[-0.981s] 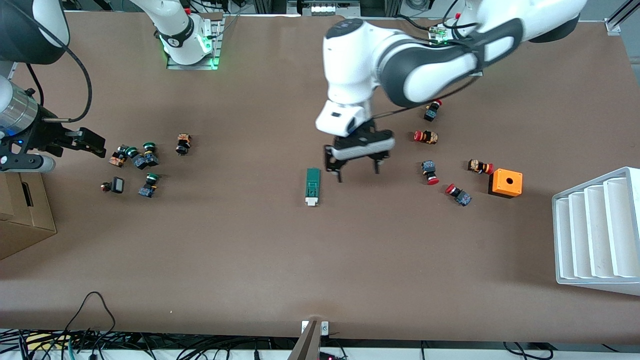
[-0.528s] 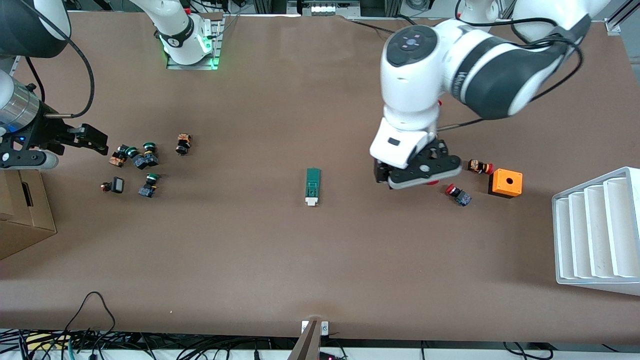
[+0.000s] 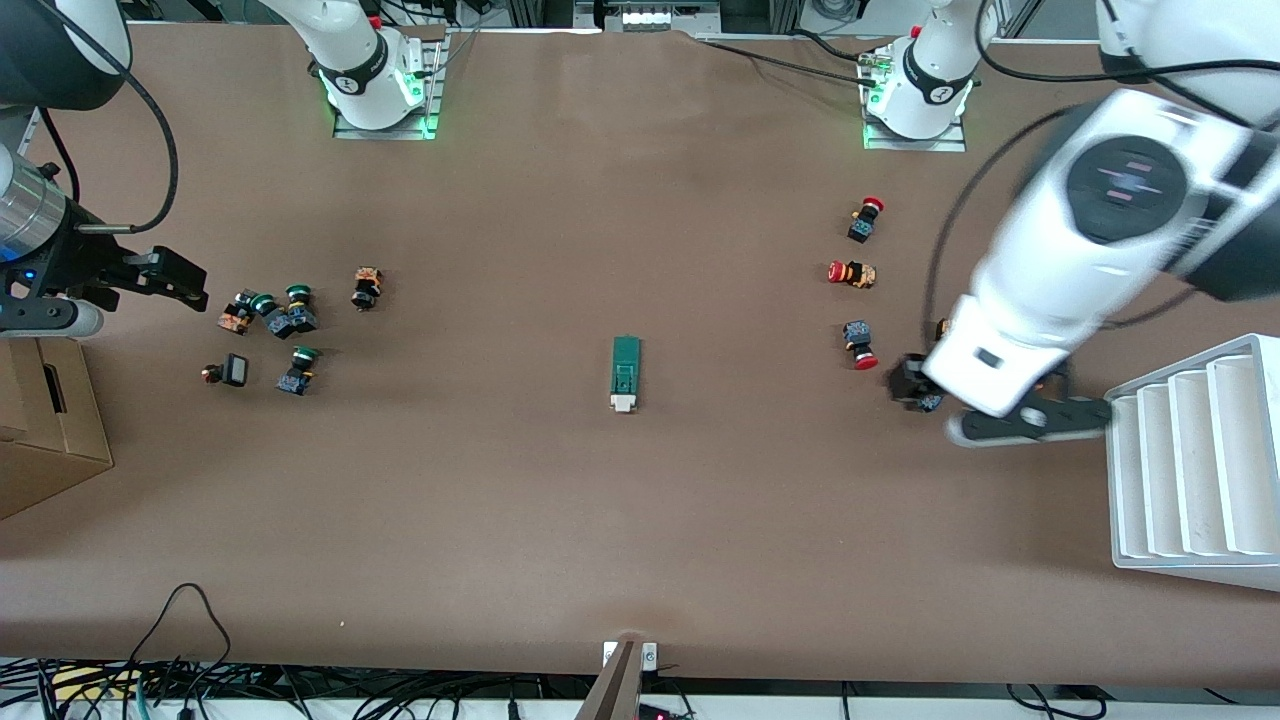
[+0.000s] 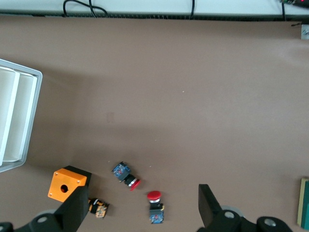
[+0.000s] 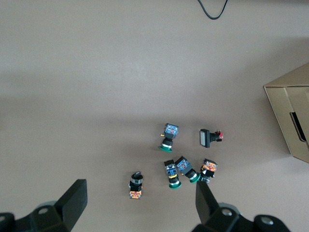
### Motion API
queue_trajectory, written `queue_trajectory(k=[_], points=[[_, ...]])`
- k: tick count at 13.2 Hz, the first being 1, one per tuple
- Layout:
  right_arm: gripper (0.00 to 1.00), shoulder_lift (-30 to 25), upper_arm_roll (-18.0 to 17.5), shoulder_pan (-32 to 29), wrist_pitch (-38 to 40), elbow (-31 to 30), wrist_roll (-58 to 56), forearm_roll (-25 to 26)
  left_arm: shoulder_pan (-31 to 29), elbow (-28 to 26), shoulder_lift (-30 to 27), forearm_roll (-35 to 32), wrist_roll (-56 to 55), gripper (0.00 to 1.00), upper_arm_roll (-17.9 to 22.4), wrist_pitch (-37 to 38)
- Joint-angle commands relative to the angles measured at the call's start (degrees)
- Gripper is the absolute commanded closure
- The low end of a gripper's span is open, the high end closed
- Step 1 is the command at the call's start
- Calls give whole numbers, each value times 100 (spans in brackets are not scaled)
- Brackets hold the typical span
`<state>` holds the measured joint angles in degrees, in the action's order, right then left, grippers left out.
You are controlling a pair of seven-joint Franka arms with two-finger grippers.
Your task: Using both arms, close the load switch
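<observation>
The load switch (image 3: 625,373), a narrow dark-green block with a white end piece, lies alone at the table's middle. Only a green sliver of it (image 4: 304,203) shows at the edge of the left wrist view. My left gripper (image 3: 1005,415) is open and empty. It hangs over the red-capped buttons and the orange box, well away from the switch toward the left arm's end of the table. In its wrist view it (image 4: 140,212) spans two red buttons. My right gripper (image 3: 170,280) is open and empty and waits beside the green-capped buttons; its fingers (image 5: 73,199) are wide apart.
Red-capped buttons (image 3: 855,272) lie toward the left arm's end. An orange box with a hole (image 4: 66,183) sits beside them, hidden by the arm in the front view. A white slotted rack (image 3: 1190,460) stands at that end. Green-capped buttons (image 3: 285,315) and a cardboard box (image 3: 45,420) are at the right arm's end.
My left arm has swung away from beside the load switch toward its own end of the table and is still moving, over the red buttons beside the rack. The right gripper has barely moved.
</observation>
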<state>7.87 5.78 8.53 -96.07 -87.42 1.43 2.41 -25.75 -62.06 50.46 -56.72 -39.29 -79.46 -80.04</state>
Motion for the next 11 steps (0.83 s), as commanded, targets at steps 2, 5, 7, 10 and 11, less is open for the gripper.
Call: queue_trajectory(k=[2,5,7,10,11], points=[[1,83,-24,61,62,155,-46,-21,307,248,-1070,1912,1026,0,1901,-387],[1,84,-24,61,62,146,-46,-12,850,177,-1845,3567,2062,0,3897,-688],[1,84,-24,70,62,146,-46,-12,1228,-15,-2284,4368,2817,0,5004,-776],[1,84,-24,96,71,146,-29,5,2081,-516,-2979,5580,3907,0,7026,-829],[1,84,-24,96,71,146,-20,5,2161,-700,-3146,5758,4215,0,7293,-820]])
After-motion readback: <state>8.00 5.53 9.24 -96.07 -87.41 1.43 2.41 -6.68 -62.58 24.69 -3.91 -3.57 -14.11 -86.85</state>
